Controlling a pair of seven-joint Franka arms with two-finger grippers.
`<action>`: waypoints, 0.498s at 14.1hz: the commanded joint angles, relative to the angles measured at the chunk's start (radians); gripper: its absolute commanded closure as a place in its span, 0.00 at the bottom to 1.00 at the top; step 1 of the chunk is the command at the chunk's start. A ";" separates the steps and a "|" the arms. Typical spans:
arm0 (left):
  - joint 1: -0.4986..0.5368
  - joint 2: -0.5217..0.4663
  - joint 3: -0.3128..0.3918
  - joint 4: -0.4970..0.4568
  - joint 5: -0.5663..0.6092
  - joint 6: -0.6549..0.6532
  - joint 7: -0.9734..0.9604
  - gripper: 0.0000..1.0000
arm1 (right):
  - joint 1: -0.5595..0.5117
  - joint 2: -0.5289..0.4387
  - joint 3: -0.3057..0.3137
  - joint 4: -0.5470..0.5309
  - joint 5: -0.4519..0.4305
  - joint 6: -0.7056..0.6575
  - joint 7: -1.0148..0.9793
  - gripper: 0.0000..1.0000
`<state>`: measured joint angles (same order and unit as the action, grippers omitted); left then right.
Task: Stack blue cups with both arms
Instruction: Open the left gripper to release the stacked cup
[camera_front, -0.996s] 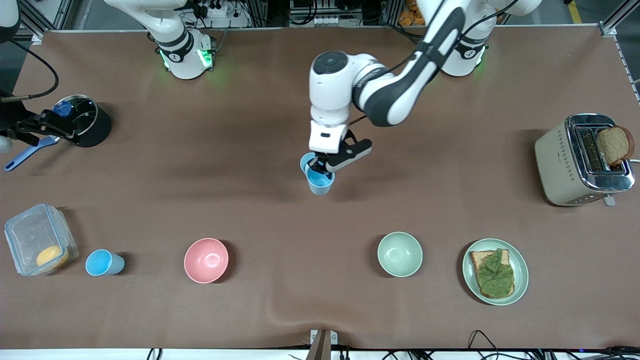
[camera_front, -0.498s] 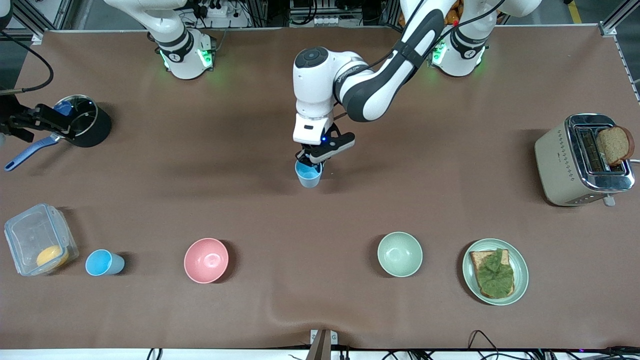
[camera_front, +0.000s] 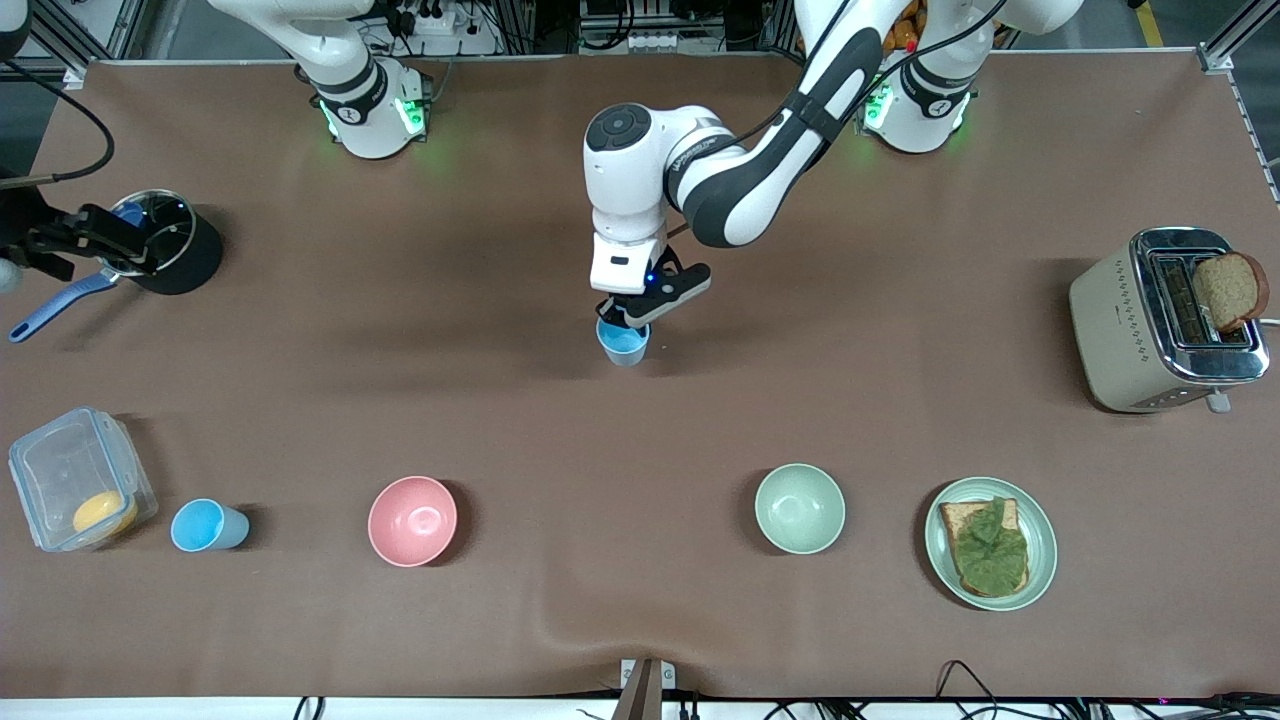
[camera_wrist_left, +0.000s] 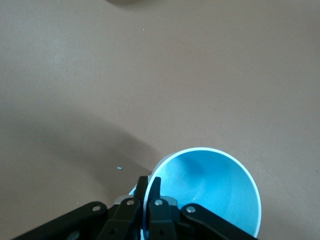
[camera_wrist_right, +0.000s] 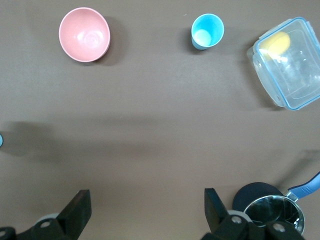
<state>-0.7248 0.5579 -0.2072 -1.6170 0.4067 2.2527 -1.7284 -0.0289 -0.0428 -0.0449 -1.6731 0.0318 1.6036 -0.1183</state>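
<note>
Even overhead light; soft shadows beside the cups (camera_front: 208, 526); wrist-view foreground perhaps slightly blurred.

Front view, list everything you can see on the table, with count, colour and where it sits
Blue cups: three; two sky blue mid-table at the left gripper, one pale blue between container and pink bowl.
Pink bowl: one, near the front camera.
Green bowl: one, pale, beside the plate.
Plate: one, green, with bread and lettuce.
Toaster: one, beige, bread in the slot, left arm's end.
Container: one, clear, something yellow inside.
Pot: one, black, right arm's end.
Left gripper: shut on a sky blue cup's rim.
Right gripper: open, above the pot.
</note>
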 joint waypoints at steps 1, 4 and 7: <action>-0.007 0.001 -0.001 0.014 -0.043 -0.019 -0.007 1.00 | -0.022 -0.009 0.029 0.006 -0.013 -0.019 -0.001 0.00; -0.005 0.002 -0.004 0.012 -0.077 -0.036 -0.003 1.00 | -0.016 -0.008 0.028 0.006 -0.013 -0.019 0.000 0.00; -0.007 0.004 -0.003 0.011 -0.091 -0.044 -0.003 1.00 | -0.011 -0.008 0.028 0.006 -0.013 -0.021 0.000 0.00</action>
<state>-0.7272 0.5580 -0.2095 -1.6171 0.3437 2.2303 -1.7284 -0.0292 -0.0428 -0.0318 -1.6729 0.0305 1.5957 -0.1183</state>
